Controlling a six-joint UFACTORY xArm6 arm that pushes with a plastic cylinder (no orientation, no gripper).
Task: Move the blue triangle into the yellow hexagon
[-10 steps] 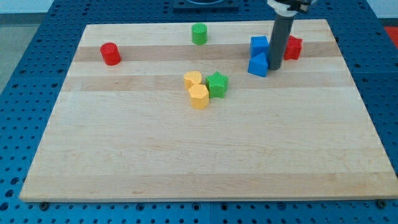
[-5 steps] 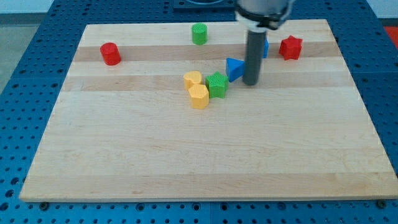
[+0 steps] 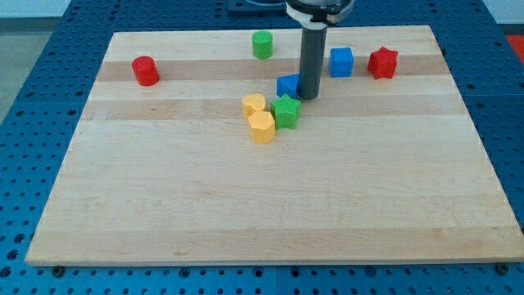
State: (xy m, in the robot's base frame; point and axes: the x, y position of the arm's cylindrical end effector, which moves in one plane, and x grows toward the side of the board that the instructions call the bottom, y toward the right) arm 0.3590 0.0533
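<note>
The blue triangle (image 3: 287,84) lies near the board's upper middle, just above the green star (image 3: 286,111). My tip (image 3: 309,97) stands right against the triangle's right side, the rod hiding part of it. The yellow hexagon (image 3: 262,126) sits below and to the left of the triangle, touching a second yellow block (image 3: 254,105) above it and the green star on its right. The star lies between the triangle and the hexagon.
A blue cube (image 3: 341,61) and a red star (image 3: 382,62) sit at the upper right. A green cylinder (image 3: 262,44) stands at the top middle, a red cylinder (image 3: 146,70) at the upper left. The wooden board (image 3: 270,205) lies on a blue perforated table.
My tip has swept left and pushed the blue triangle away from the blue cube, to just above the green star. The other blocks have not moved.
</note>
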